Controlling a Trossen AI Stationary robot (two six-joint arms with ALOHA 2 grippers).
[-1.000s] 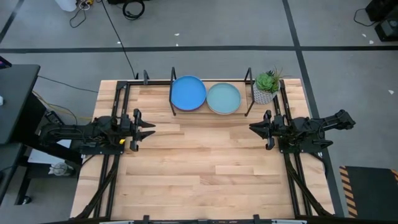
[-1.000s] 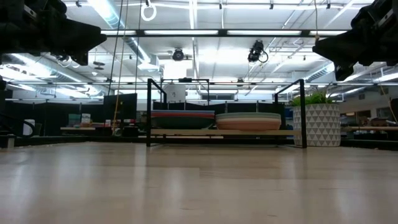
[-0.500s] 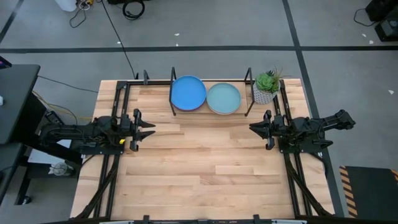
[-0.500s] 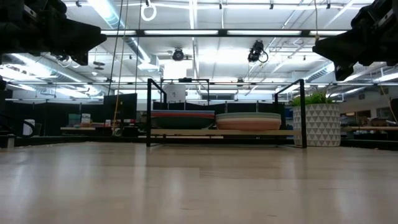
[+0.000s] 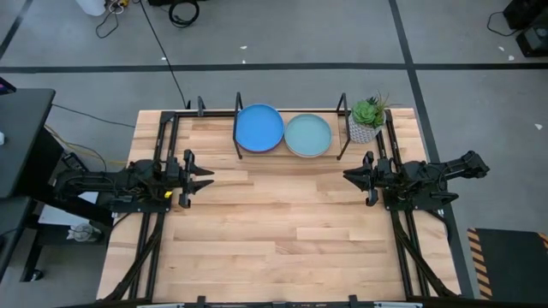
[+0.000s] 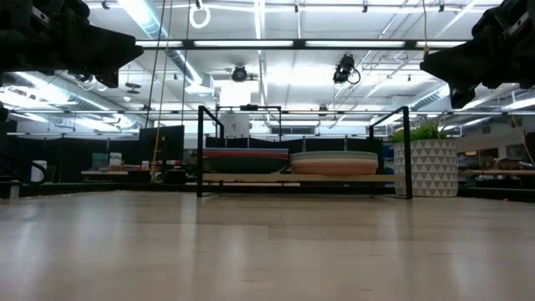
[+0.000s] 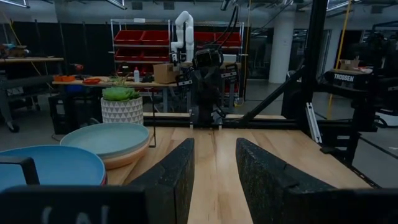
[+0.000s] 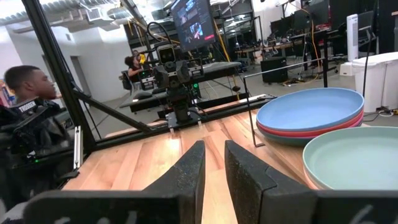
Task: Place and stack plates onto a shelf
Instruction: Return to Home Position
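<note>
A TROSSEN label (image 7: 343, 78) marks the frame beside me. My left gripper (image 5: 208, 177) and right gripper (image 5: 347, 175) hang at the wooden tabletop's (image 5: 282, 231) side edges, jaws slightly apart, empty. At the far edge the shelf (image 5: 237, 128) holds two stacks, topped by the bright blue plate (image 5: 259, 128) and the pale teal plate (image 5: 307, 136).

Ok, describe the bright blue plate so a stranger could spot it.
At the wooden table's far edge stands a black wire shelf with a potted plant beside it. On it, the bright blue plate tops the stack farther from the plant; the pale teal plate tops the nearer one.
</note>
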